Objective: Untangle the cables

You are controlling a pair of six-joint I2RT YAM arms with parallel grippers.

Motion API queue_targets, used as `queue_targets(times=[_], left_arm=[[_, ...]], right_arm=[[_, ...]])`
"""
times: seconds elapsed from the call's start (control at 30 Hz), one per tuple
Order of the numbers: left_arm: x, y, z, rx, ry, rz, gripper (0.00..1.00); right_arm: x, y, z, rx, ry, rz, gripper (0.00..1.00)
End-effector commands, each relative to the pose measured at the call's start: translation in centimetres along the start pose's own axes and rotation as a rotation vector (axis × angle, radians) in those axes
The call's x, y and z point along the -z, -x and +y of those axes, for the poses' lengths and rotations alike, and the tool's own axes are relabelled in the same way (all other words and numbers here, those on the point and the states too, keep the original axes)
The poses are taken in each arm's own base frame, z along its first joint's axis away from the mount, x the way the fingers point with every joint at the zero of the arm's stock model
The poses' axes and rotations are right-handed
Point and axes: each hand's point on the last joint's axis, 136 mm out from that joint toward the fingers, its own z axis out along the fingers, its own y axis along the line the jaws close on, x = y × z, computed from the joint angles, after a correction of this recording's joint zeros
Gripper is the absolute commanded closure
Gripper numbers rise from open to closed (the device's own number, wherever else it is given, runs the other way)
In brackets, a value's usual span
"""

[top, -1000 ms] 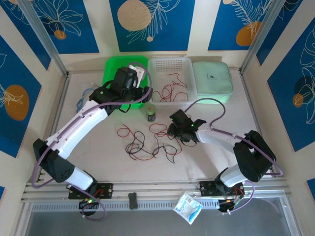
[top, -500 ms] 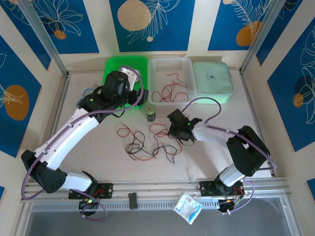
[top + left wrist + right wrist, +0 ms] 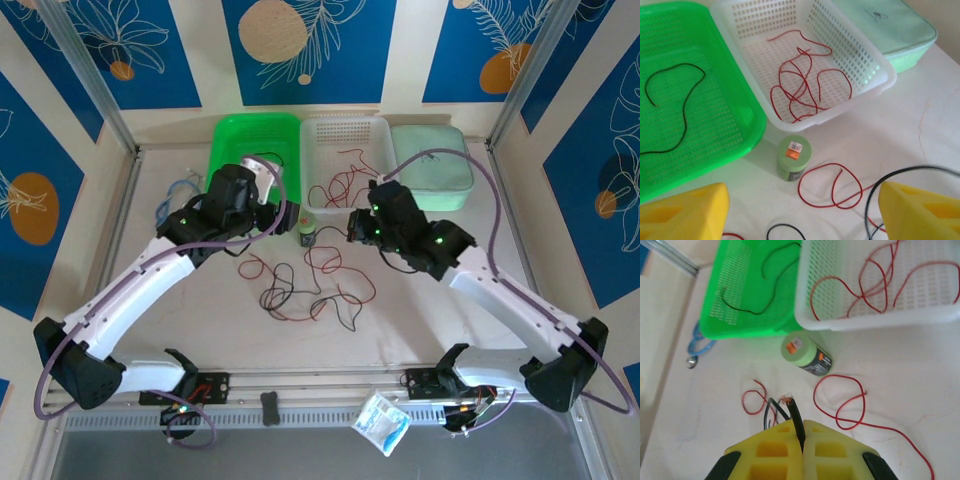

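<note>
right arm has risen off the table and swung toward the far baskets since a second ago. the right gripper (image 3: 358, 230), part open then, is now shut tight on a black cable (image 3: 796, 415). in the right wrist view the cable is pinched between the yellow fingers (image 3: 832, 452), and its frayed coppery end sticks out just past the tips. left arm has pulled back from the green basket (image 3: 232, 140). the left gripper (image 3: 284, 216) now hangs near a small green jar (image 3: 307, 235), which stands on the table (image 3: 230, 330) just in front of the two baskets. in the left wrist view its yellow fingers (image 3: 687, 212) sit wide apart at the bottom corners with nothing held between them. a red loop (image 3: 830, 187) lies on the table below, and a blurred black strand (image 3: 912, 168) hangs in the air.

the tangle of cables (image 3: 300, 292), red and black, lies on the table between the two arms, on the near side of the jar. several red cables (image 3: 802, 82) lie loosely coiled inside the white basket (image 3: 372, 130). one more black wire (image 3: 684, 102) curves across the floor of the green basket, which sits left of the white one. a mint green case (image 3: 432, 160) sits just right of the white basket. a blue stethoscope (image 3: 172, 198) lies by the left edge of the table. a small packet (image 3: 382, 420) rests on the rail at the near edge.
</note>
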Motion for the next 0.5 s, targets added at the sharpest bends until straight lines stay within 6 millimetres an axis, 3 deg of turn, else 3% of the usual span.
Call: queue_targets(times=[0.0, 0.23, 0.47], left_arm=[[-0.1, -0.5, -1.4, 0.015, -0.077, 0.001, 0.24], [-1.1, -2.4, -3.8, -0.029, -0.184, 0.024, 0.27], [-1.2, -4.6, -9.5, -0.167, -0.416, -0.009, 0.21]], right_arm=[[2.2, 0.1, 0.7, 0.065, 0.054, 0.056, 1.0], [5.9, 3.9, 4.2, 0.082, 0.206, -0.011, 1.0], [8.5, 6.6, 6.8, 0.096, 0.311, -0.057, 1.0]])
